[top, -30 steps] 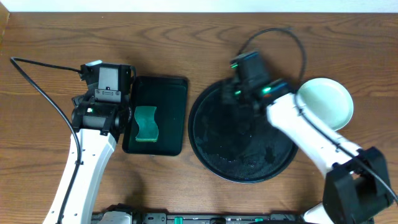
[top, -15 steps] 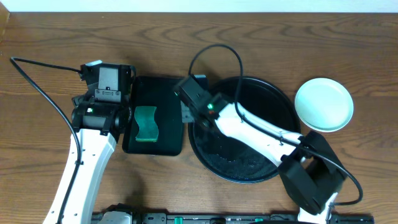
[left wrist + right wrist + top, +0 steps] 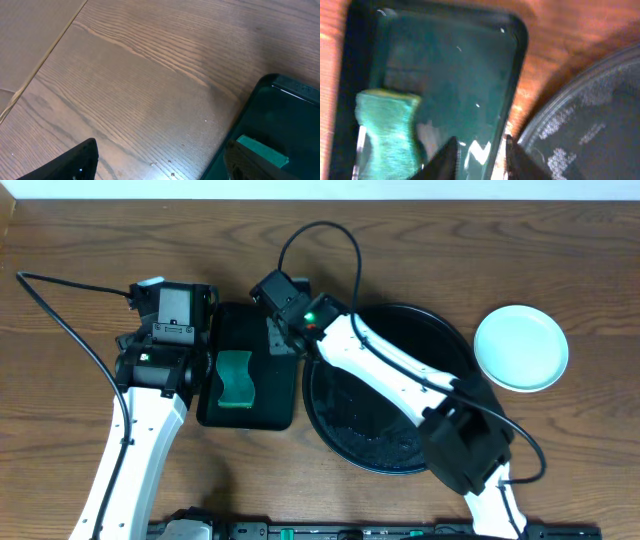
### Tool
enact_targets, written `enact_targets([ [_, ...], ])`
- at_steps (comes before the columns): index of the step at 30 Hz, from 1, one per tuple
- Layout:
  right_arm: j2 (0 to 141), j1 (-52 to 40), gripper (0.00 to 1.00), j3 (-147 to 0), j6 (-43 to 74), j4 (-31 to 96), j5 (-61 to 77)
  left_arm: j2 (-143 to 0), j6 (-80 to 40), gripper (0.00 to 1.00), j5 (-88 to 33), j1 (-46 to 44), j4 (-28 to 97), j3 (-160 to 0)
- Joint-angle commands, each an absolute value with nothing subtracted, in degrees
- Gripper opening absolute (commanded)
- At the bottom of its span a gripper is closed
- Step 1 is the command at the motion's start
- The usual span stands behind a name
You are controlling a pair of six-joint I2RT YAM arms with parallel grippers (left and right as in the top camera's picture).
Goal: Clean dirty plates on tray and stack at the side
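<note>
A pale mint-green plate (image 3: 520,348) lies on the table right of the round black tray (image 3: 440,340); any plates under it are hidden. The round tray holds no plates, only pale specks, and shows in the right wrist view (image 3: 590,115). My right gripper (image 3: 283,338) is open and empty over the right rim of the rectangular black tray (image 3: 262,412), its fingers (image 3: 480,152) either side of that rim. My left gripper (image 3: 160,152) is open and empty over bare wood left of that tray.
A green sponge (image 3: 235,378) lies in the rectangular tray and shows in the right wrist view (image 3: 387,130) and the left wrist view (image 3: 262,150). A black cable (image 3: 60,320) trails across the table's left. The right arm spans the round tray.
My right arm has swung left from near the plate, across the round tray, to the rectangular tray's right rim. The left arm has not moved.
</note>
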State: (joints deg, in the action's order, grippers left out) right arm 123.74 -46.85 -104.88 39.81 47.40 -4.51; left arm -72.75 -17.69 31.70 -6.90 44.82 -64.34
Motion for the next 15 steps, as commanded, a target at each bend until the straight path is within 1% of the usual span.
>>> enact_targets([
  [1,123.87,-47.40,0.10,-105.23,40.05,47.57,-3.97,-72.62,-17.17,0.80,32.80,-6.76,44.93,-65.47],
  [2,123.87,-47.46,0.06,-105.23,40.05,47.62,-3.99,-72.62,-17.17,0.81,32.80,-6.76,44.93,-65.47],
  [3,123.87,-47.55,0.04,-105.23,40.07,47.62,-3.60,-72.62,-17.17,0.80,32.80,-6.76,44.93,-65.47],
  [4,123.87,-47.59,0.14,-105.21,40.05,47.92,-2.74,-72.62,-17.17,0.81,32.80,-6.76,44.93,-65.47],
  [6,123.90,-47.72,0.50,-105.21,40.01,48.62,-1.17,-72.62,-17.17,0.81,32.80,-6.76,44.93,-65.47],
  [7,123.90,-47.72,0.58,-105.21,40.01,48.62,-0.43,-72.62,-17.17,0.80,32.80,-6.76,44.93,-65.47],
  [8,123.90,-47.72,0.62,-105.21,40.01,48.62,0.34,-72.62,-17.17,0.81,32.80,-6.76,44.93,-65.47],
  [9,123.90,-47.72,0.69,-105.21,40.01,48.60,1.06,-72.62,-17.17,0.80,32.80,-6.76,44.93,-65.47],
  [10,123.90,-47.72,0.81,-105.21,40.03,48.58,1.50,-72.62,-17.17,0.81,32.80,-6.76,44.93,-65.47],
  [11,123.90,-47.72,0.95,-105.21,40.07,48.60,1.63,-72.62,-17.17,0.80,32.80,-6.76,44.93,-65.47],
  [12,123.90,-47.72,0.92,-105.21,40.27,48.66,1.56,-72.62,-17.17,0.81,32.80,-6.76,44.93,-65.47],
  [13,123.90,-47.72,0.75,-105.21,40.27,48.69,1.56,-72.62,-17.17,0.81,32.80,-6.76,44.93,-65.47],
  [14,123.90,-47.75,0.54,-105.21,40.47,48.66,1.56,-72.62,-17.17,0.80,32.80,-6.76,44.93,-65.47],
  [15,123.90,-47.79,0.28,-105.21,41.78,48.77,1.52,-72.62,-17.17,0.80,32.80,-6.76,44.93,-65.47],
])
